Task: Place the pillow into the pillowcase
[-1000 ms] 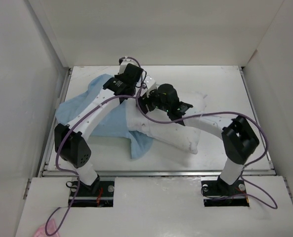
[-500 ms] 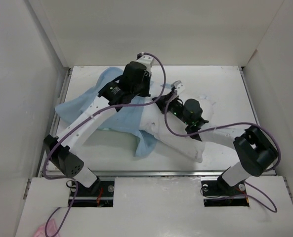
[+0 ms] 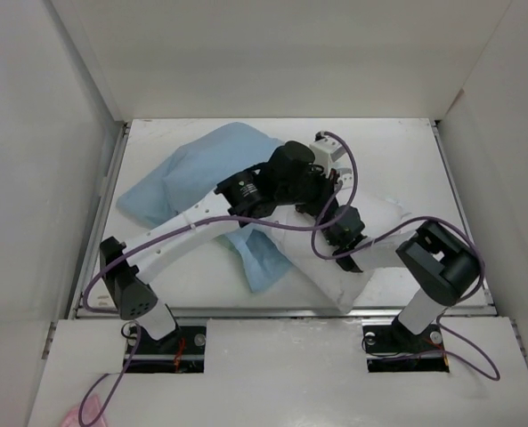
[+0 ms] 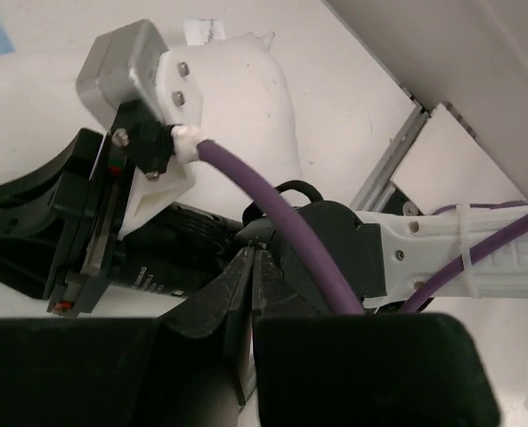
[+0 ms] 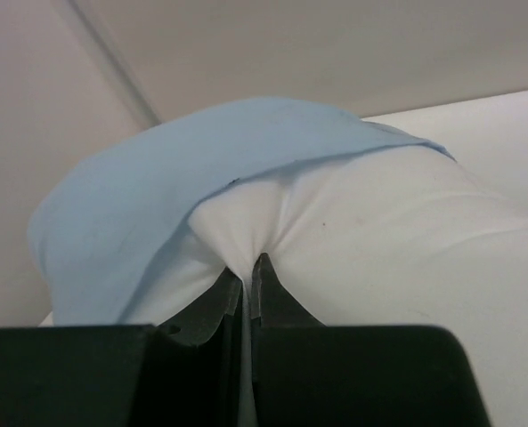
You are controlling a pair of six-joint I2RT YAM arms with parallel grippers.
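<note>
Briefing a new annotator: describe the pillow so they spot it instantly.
On the white table, look right of centre. The pillow is the plump white cushion pinched by the right gripper; the cloth overlapping it is thin and light blue.

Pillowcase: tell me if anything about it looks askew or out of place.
The pillowcase lies crumpled in a heap at far left, one flap trailing toward the near side. It drapes over only one end of the pillow, which lies diagonally, mostly uncovered. The right end effector pinches the pillow's white fabric.
</note>
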